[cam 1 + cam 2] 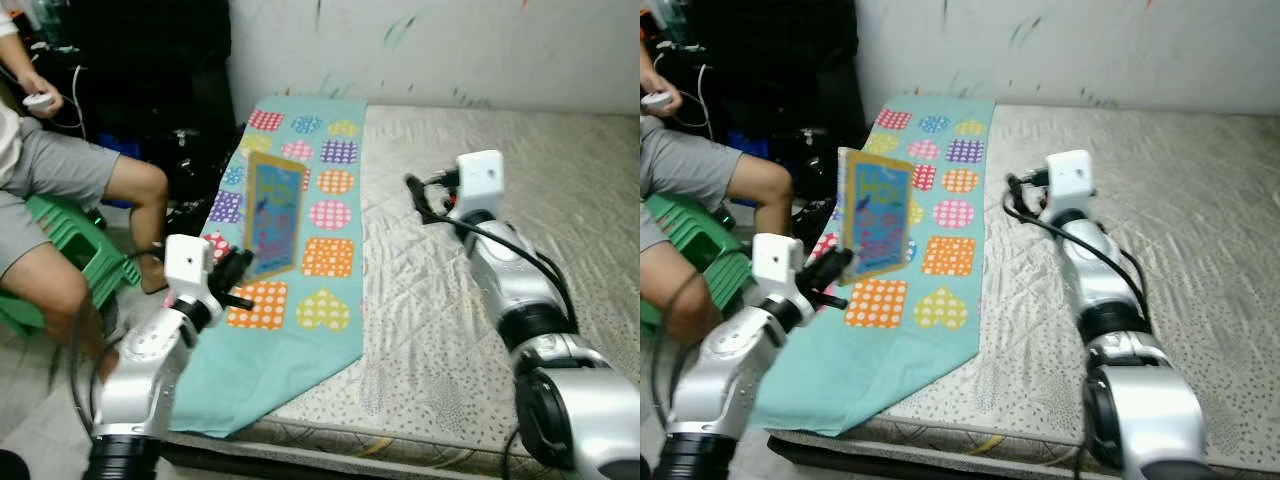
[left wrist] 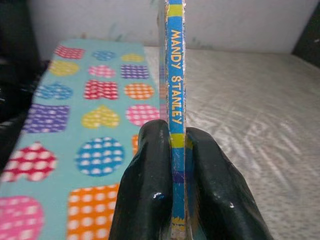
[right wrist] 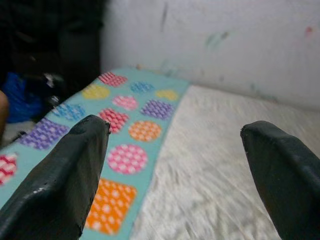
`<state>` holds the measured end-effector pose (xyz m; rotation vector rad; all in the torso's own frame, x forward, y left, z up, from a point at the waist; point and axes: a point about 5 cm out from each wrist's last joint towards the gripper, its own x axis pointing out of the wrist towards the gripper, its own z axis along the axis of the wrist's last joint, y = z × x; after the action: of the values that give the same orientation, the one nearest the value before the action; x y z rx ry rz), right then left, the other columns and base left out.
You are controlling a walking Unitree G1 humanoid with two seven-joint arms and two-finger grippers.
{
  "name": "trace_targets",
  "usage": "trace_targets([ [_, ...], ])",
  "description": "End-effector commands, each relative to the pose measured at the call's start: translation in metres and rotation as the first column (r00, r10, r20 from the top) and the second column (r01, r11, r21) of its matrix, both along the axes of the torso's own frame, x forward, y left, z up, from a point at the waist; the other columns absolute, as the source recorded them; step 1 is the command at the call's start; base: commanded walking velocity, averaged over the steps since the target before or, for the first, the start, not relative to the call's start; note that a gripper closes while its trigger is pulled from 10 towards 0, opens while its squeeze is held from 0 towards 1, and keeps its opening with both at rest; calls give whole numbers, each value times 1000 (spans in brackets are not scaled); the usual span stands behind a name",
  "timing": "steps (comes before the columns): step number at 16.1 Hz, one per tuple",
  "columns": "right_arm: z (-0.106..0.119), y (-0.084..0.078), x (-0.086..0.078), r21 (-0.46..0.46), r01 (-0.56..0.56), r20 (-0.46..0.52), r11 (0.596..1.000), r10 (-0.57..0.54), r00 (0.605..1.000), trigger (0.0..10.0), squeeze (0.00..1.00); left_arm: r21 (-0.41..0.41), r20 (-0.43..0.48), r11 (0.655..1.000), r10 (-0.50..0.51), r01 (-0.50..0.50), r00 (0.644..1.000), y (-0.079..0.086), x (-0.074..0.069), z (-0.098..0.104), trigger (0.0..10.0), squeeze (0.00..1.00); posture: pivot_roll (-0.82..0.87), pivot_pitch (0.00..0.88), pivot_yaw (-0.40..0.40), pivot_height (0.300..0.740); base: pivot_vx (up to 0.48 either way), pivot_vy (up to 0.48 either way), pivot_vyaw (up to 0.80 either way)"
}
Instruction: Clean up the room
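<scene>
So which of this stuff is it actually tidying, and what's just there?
Part of the job:
- book, held upright in the left end effector
- right end effector, open above the mattress

Just there:
- patterned blanket
- seated person
- green stool

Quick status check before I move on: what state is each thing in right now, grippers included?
Book: lifted upright above the blanket, spine clamped.
Left gripper: shut on the book.
Right gripper: open, holding nothing, above the mattress.
Patterned blanket: spread flat along the mattress edge.
</scene>
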<state>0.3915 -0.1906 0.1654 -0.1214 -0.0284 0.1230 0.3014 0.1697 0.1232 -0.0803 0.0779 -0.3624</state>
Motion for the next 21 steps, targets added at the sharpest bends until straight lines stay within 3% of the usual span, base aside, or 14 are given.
trace_targets([
  [1, -15, -11, -7, 43, 63, -31, 997, -61, 998, 10000, 0, 37, 39, 999, 27, -29, 999, 6, 0, 6, 10000, 0, 11, 0, 13, 740, 0, 0, 0],
  [3, -30, -24, -21, 80, 165, -16, 983, -165, 986, 10000, 0, 55, 17, 994, 98, -99, 995, 12, -7, -1, 10000, 0, 17, 0, 7, 740, 0, 0, 0],
  [6, -48, -31, -44, 169, 284, -17, 944, -285, 958, 10000, 0, 75, 21, 989, 130, -131, 991, 2, -28, -15, 10000, 0, -7, 0, 10, 740, 0, 0, 0],
  [8, -53, -21, -55, 167, 243, -11, 956, -244, 970, 10000, 0, -22, -22, 989, 144, -144, 989, -5, -34, -22, 10000, 0, -31, 0, 14, 740, 0, 0, -684],
  [10, -53, -14, -61, 142, 198, 0, 970, -200, 980, 10000, 0, -57, -15, 984, 168, -168, 986, -9, -35, -21, 10000, 0, -44, 0, -2, 740, 0, 0, -800],
  [11, -51, -14, -66, 141, 195, 0, 971, -197, 980, 10000, 0, -75, -5, 970, 232, -232, 973, -10, -35, -22, 10000, 0, -39, 0, -18, 740, 0, 0, -800],
  [13, -50, -12, -66, 143, 200, -9, 969, -200, 980, 10000, 0, -96, -15, 962, 257, -257, 966, -8, -35, -23, 10000, 0, -35, 0, -22, 740, 0, 0, -800],
  [17, -43, 9, -62, 190, 140, -8, 972, -141, 990, 10000, 0, -94, -1, 970, 227, -226, 974, -11, -30, -18, 10000, 0, -22, 0, -6, 740, 0, 0, -714],
  [21, -41, 11, -62, 197, 141, -10, 970, -141, 990, 10000, 0, -101, -19, 969, 226, -227, 974, -9, -28, -19, 10000, 0, -25, 0, -4, 740, 0, -221, 0],
])
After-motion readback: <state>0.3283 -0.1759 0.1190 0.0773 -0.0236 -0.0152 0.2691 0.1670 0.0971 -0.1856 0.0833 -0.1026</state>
